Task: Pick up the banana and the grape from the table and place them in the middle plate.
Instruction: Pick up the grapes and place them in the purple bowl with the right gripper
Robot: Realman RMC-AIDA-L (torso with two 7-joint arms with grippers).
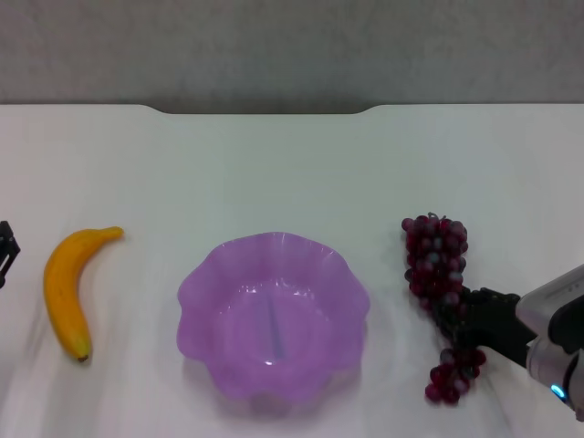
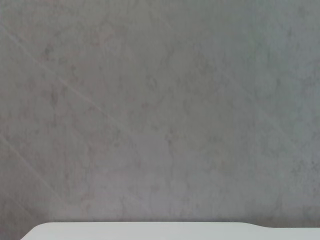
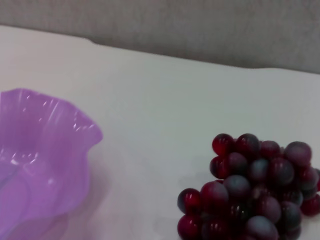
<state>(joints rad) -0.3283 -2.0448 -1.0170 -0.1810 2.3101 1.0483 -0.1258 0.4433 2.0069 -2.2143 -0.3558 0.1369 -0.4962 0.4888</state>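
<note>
The grape [image 1: 442,297], a long dark-red bunch, lies on the white worktop [image 1: 274,173] at the right of the head frame, its long axis running top to bottom. Your right gripper [image 1: 465,315] enters from the lower right and meets the bunch across its lower-middle part, at right angles to that axis; whether it is clenched on the fruit or released, you cannot tell. The middle plate [image 1: 196,292], purple and scalloped, stands just left of the bunch at frame centre and holds nothing. The banana [image 1: 66,292] lies well apart at the left, also top to bottom, stem uppermost. Your left gripper [image 1: 5,251] shows only at the left edge, near the banana, its state not discernible.
</note>
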